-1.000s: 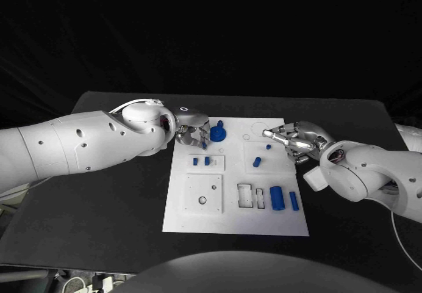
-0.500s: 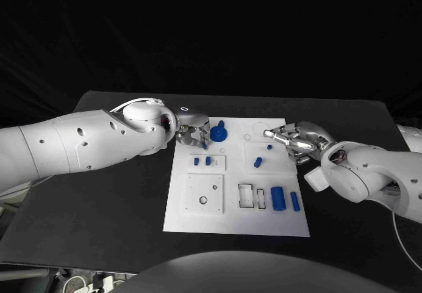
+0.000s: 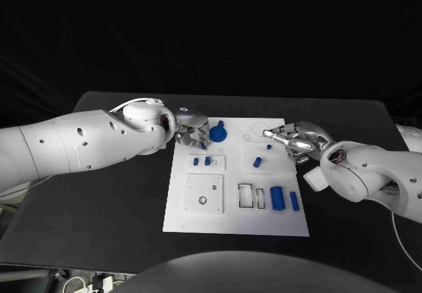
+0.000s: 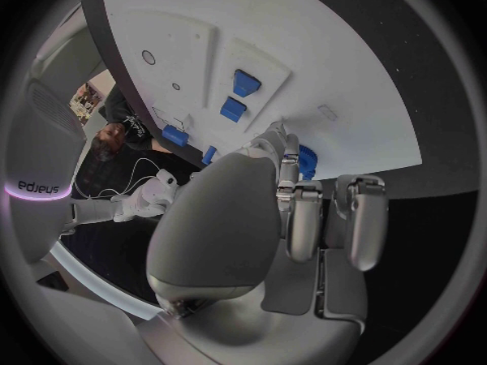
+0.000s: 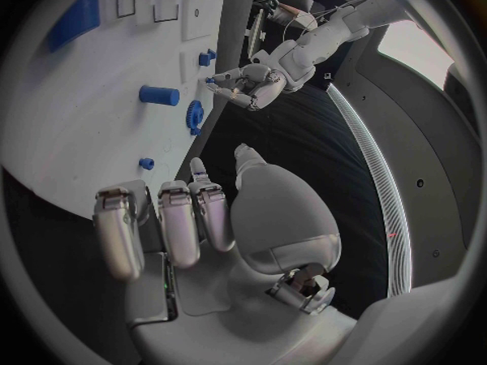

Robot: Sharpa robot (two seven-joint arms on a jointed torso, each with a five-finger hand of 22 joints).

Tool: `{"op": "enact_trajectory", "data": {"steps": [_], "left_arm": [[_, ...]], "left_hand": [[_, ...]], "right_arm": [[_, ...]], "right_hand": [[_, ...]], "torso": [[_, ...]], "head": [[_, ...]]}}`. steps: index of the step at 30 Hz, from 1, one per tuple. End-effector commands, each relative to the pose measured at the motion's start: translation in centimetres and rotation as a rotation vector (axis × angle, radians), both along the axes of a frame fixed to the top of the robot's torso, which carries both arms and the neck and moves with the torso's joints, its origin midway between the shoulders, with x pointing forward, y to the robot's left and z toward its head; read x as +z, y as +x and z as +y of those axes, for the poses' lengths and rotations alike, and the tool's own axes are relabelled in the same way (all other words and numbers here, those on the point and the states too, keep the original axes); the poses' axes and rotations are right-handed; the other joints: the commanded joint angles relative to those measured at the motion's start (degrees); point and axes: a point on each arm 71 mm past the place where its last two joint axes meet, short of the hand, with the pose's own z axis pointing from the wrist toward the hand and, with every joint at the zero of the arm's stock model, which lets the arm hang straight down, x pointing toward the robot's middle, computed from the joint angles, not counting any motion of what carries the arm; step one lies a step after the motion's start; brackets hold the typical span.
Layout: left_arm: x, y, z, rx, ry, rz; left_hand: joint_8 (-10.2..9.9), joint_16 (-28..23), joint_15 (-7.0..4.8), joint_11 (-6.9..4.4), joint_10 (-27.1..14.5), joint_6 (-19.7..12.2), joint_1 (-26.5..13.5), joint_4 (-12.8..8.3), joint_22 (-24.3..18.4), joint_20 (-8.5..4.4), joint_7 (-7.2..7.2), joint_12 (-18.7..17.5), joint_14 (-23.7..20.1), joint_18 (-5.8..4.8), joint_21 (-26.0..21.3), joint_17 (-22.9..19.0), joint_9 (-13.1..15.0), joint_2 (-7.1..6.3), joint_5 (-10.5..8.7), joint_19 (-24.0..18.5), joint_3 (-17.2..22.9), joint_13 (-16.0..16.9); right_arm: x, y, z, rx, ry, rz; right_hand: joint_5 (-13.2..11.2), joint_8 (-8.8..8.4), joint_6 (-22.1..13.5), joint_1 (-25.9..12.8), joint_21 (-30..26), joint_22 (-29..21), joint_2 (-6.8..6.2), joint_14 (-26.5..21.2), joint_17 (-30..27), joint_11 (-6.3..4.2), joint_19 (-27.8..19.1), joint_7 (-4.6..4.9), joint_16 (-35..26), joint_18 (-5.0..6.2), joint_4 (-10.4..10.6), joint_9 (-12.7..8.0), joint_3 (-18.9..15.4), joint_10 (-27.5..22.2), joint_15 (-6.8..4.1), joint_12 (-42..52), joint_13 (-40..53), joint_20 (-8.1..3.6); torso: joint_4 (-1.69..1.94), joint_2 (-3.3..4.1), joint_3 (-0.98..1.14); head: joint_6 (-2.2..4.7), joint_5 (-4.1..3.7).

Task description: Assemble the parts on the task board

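The white task board [image 3: 236, 213] lies mid-table. My left hand [image 3: 192, 135] hovers over its far left corner and pinches a small blue part [image 4: 305, 162] between thumb and finger; the blue tip [image 5: 210, 79] also shows in the right wrist view. Just beside those fingers a blue gear-shaped part [image 3: 217, 133] stands on the board. My right hand [image 3: 292, 139] hangs over the board's far right side with nothing in its fingers [image 5: 173, 223]. A blue peg [image 3: 257, 162] and a tiny blue piece [image 3: 267, 146] lie below it.
Two small blue pieces [image 3: 200, 161] sit in a recessed plate at the left. Two blue cylinders [image 3: 283, 199] lie at the near right beside rectangular slots [image 3: 252, 196]. A square plate with a hole [image 3: 203, 194] is at the near left. Black table [image 3: 114, 201] surrounds the board.
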Motion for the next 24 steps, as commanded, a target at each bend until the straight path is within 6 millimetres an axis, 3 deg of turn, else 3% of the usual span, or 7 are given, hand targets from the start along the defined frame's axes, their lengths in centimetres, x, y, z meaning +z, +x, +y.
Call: {"op": "enact_trajectory", "data": {"steps": [1, 24], "left_arm": [[-0.24, -0.18, -0.27, -0.019, 0.012, 0.020], [-0.43, -0.20, -0.55, -0.023, 0.028, 0.039]], "left_hand": [[0.3, 0.1, 0.28, 0.24, -0.1, -0.1, -0.2, 0.0, 15.1, -0.46, 0.10, -0.2, 5.9, -0.44, 0.1, 15.1, 0.0, 0.58, 0.20, 6.0, 0.2, 0.0], [0.1, 0.1, 0.36, 0.34, 0.0, -0.3, -0.2, 0.0, 15.1, -0.45, 0.19, -0.4, 5.9, -0.44, 0.1, 15.1, 0.0, 0.30, 0.19, 6.0, 0.3, 0.0]], "right_arm": [[-0.04, -0.09, 0.15, 0.015, 0.002, 0.004], [-0.02, -0.13, 0.20, 0.017, 0.003, 0.003]], "right_hand": [[0.2, -0.12, 0.2, 0.6, 0.3, 15.1, 0.18, 6.1, 15.1, 0.50, 6.0, 0.07, 0.2, -0.81, -0.1, 0.0, -0.1, 6.0, 0.31, 0.2, 15.1, 0.20], [0.2, -0.12, 0.2, 0.6, 0.3, 15.1, 0.18, 6.1, 15.1, 0.50, 6.0, 0.07, 0.2, -0.81, -0.1, 0.0, -0.1, 6.0, 0.31, 0.2, 15.1, 0.20]], "torso": [[0.02, 0.03, 0.03], [0.03, -0.01, 0.00]], "head": [[0.01, -0.04], [0.01, -0.22]]}}
